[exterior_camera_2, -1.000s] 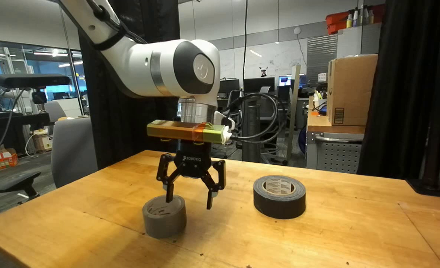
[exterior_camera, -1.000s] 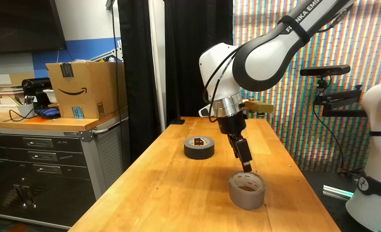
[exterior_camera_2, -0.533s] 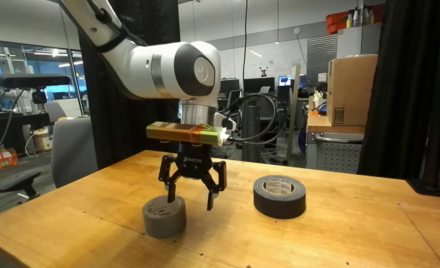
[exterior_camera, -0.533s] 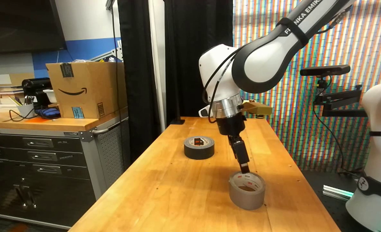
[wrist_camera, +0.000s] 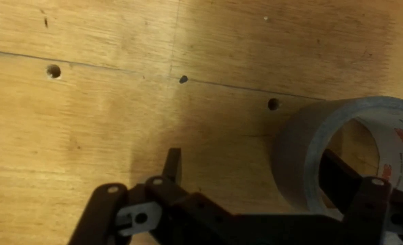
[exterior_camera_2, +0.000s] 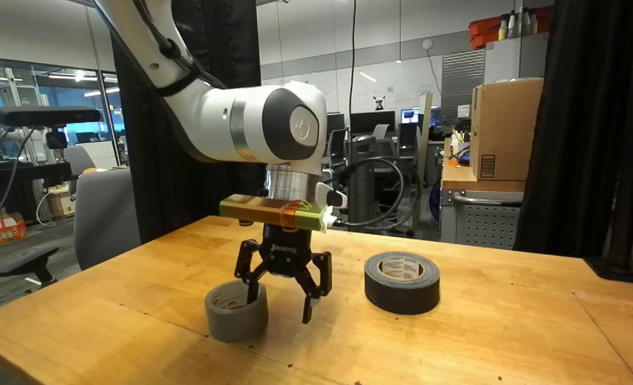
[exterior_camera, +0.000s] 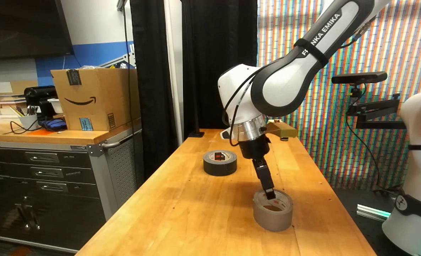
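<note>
The gripper (exterior_camera_2: 279,307) points down with its fingers spread apart, straddling the wall of a gray tape roll (exterior_camera_2: 236,323). In the wrist view, the inner finger (wrist_camera: 339,180) reaches down into the hollow of the roll, while the outer finger (wrist_camera: 174,163) stands outside, with a clear gap between it and the roll's outer wall. Whether the inner finger touches the core cannot be told. The roll lies flat below the gripper with its hole facing up; red 3M marks and the number 2929 show on the inside of the core, and wood shows through the bottom of the hole.

On the outer finger's side of the gripper, near but apart, a black tape roll (exterior_camera_2: 402,297) lies flat on the same wooden table (exterior_camera_2: 455,347), with print inside its core. Just above the gripper, a yellow and orange case (exterior_camera_2: 268,211) is fixed at the wrist.

Well behind the gripper in both exterior views, a cardboard box (exterior_camera: 96,99) stands on a workbench (exterior_camera: 71,137). In an exterior view, clear, plastic-like material pokes above the box's top edge, too small to name. Near the box, a white cup (exterior_camera: 29,122) holds pens (exterior_camera: 20,111).
</note>
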Robot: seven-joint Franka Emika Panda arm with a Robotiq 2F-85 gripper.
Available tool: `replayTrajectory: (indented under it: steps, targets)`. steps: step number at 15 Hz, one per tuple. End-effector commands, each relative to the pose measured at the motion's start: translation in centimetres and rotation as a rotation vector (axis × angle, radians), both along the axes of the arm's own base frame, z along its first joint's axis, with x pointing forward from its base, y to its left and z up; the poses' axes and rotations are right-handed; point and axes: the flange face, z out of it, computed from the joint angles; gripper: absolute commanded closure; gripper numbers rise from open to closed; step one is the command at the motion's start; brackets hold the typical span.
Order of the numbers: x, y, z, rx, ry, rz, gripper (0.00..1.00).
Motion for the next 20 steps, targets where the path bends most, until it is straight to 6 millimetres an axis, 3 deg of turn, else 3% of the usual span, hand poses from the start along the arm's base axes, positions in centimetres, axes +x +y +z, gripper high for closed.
replayTrajectory:
  steps: [1, 2, 4, 7, 9, 10, 11, 13, 15, 16, 18, 19, 20]
  targets:
    - [0.83, -0.14, -0.72, 0.011, 0.004, -0.036, 0.05]
    - [0.83, -0.07, -0.88, 0.012, 0.007, -0.038, 0.26]
    - [0.74, -0.15, -0.97, 0.015, 0.014, -0.039, 0.30]
    - [0.74, -0.33, -1.26, 0.017, 0.014, -0.046, 0.55]
    - [0.76, -0.51, -1.18, 0.018, 0.016, -0.047, 0.66]
    - [0.87, -0.63, -1.25, 0.016, 0.014, -0.051, 0.65]
    - [0.89, -0.74, -1.27, 0.014, 0.012, -0.053, 0.33]
    - [0.95, -0.54, -1.06, 0.014, 0.011, -0.057, 0.39]
    - [0.31, -0.63, -1.19, 0.010, 0.024, -0.037, 0.27]
    - [0.27, -0.63, -1.24, 0.010, 0.026, -0.037, 0.44]
    - [0.17, -0.63, -1.38, 0.010, 0.030, -0.036, 0.29]
    - [0.15, -0.63, -1.41, 0.010, 0.030, -0.036, 0.26]
    - [0.14, -0.63, -1.43, 0.010, 0.031, -0.036, 0.32]
